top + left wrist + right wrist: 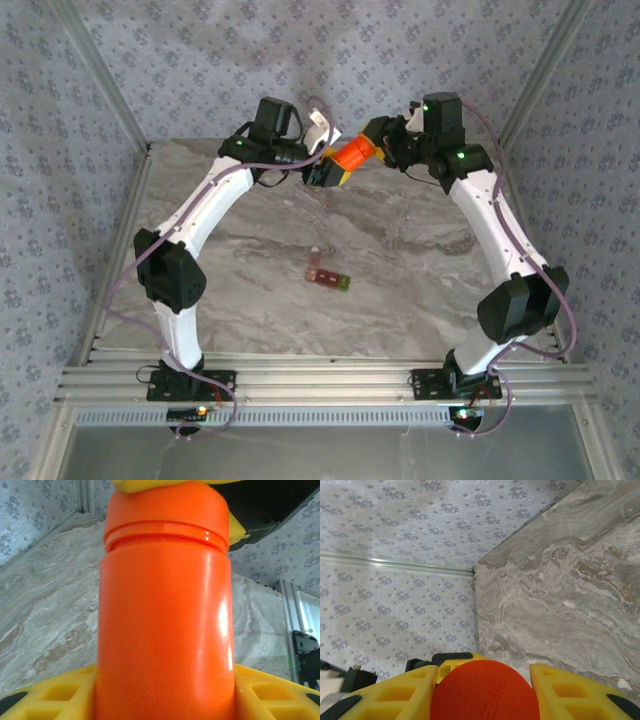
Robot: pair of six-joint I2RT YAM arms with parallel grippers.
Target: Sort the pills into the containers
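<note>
Meeting at the upper middle of the top view, the two arms hold an orange bottle between them, lifted off the tabletop. The left tool pinches the bottle's lower left end, and the right tool pinches its upper right end. The container strip lies flat on the tabletop near the middle of the frame, well apart from both tools. It is dark red-brown, and its right end is green.

Seen from the left wrist, the bottle runs up the centre of the frame. The left tool is pressed against its body, with yellow fingers showing at the bottom left and bottom right. At the top, the cap sits between the yellow fingers of the right tool. Marbled tabletop spreads out behind the bottle.

Seen from the right wrist, the cap is a rounded orange face at the bottom centre. The right tool is pinched on it, one yellow finger on each side. Tabletop fills the right of the frame, and patterned wall fills the left.
</note>
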